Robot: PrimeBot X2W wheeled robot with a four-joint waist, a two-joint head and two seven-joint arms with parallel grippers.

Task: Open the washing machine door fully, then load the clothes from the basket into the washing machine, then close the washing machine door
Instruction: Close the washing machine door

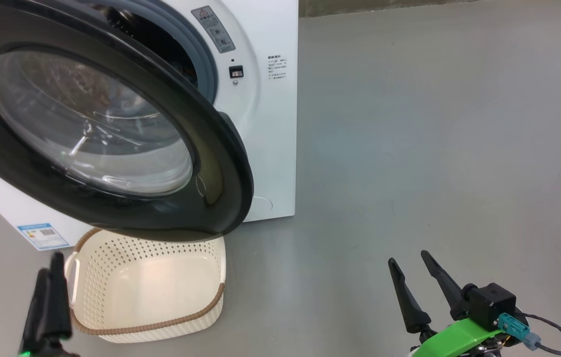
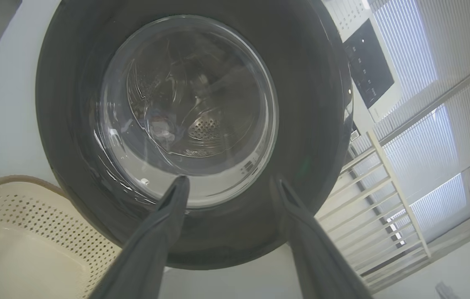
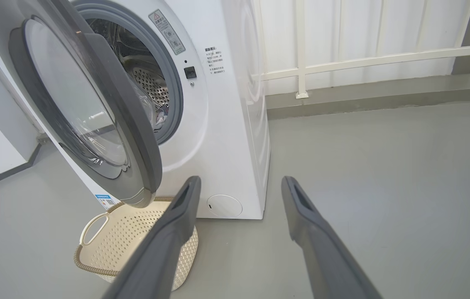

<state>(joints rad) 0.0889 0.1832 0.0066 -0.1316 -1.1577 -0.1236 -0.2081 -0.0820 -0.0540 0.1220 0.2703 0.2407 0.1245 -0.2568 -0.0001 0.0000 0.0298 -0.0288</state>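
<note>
Washer: the white washer (image 1: 270, 148) is standing with its mouth uncovered, its drum showing behind the grey gasket.
Door: the door (image 1: 211, 163) is hanging about half-swung off the washer's front, its free edge well apart from the latch side. Judging by the bare basket, it is waiting to be pushed shut rather than opened further.
Basket: the basket (image 1: 112, 253) is sitting on the floor just in front of the washer, under the door's lower rim. Nothing is lying in it, which suggests the loading is done.
Left gripper: the left gripper (image 2: 231, 181) is hovering low before the washer, beside the basket. Its fingers are spread wide, gripping nothing and pointing up at the door's outer face, seemingly a stance for nudging the door closed.
Right gripper: the right gripper (image 1: 408, 258) is idling off the washer's right side, fingers parted and empty, likely keeping out of the door's swing.
Clothes: a pale scrap of what looks like clothes (image 3: 159, 117) is peeking from the washer's drum; the rest cannot be made out.
</note>
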